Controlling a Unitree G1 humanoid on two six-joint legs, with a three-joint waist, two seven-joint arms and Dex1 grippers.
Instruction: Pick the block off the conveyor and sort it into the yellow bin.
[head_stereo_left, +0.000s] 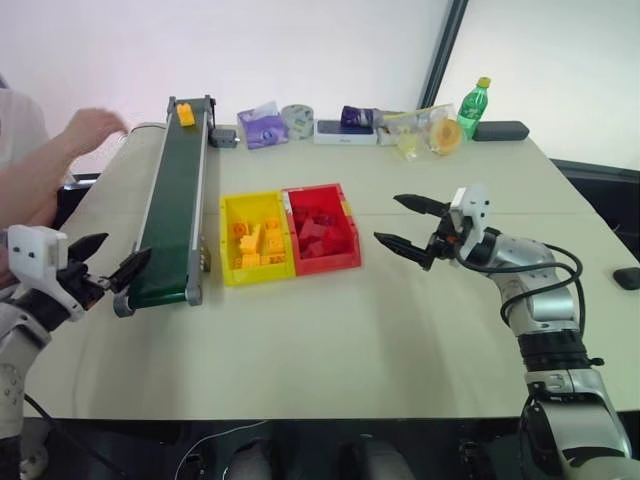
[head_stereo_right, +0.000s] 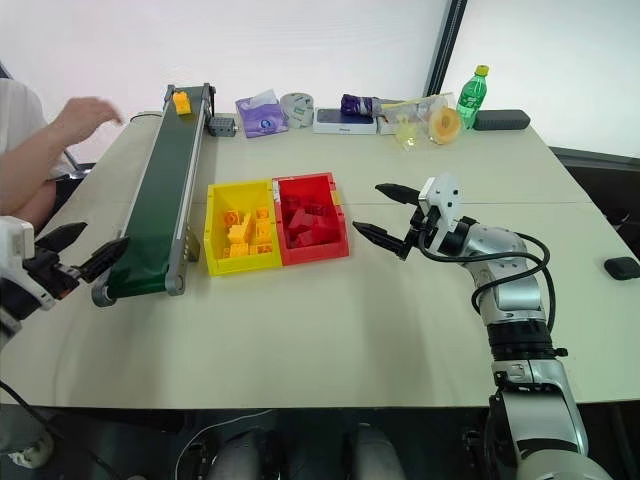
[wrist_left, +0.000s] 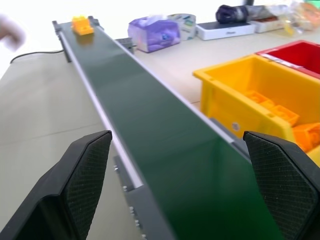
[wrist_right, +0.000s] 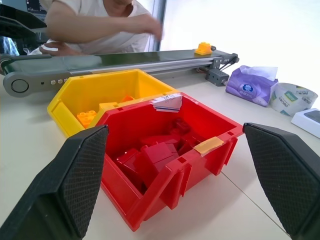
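Note:
A small yellow-orange block (head_stereo_left: 185, 114) sits at the far end of the dark green conveyor (head_stereo_left: 176, 212), which runs away from me at the left. Right of the belt stands the yellow bin (head_stereo_left: 255, 238) holding several yellow bricks. My left gripper (head_stereo_left: 110, 262) hangs open at the belt's near end, level and pointing along it, far from the block (wrist_left: 81, 25). My right gripper (head_stereo_left: 408, 224) is open and empty, hovering just right of the red tray, pointing left.
A red tray (head_stereo_left: 322, 227) of red bricks touches the yellow bin's right side. A person's hand (head_stereo_left: 90, 127) hovers left of the belt's far end. Tissue pack (head_stereo_left: 262, 128), tape roll, boxes and a green bottle (head_stereo_left: 473, 106) line the table's far edge.

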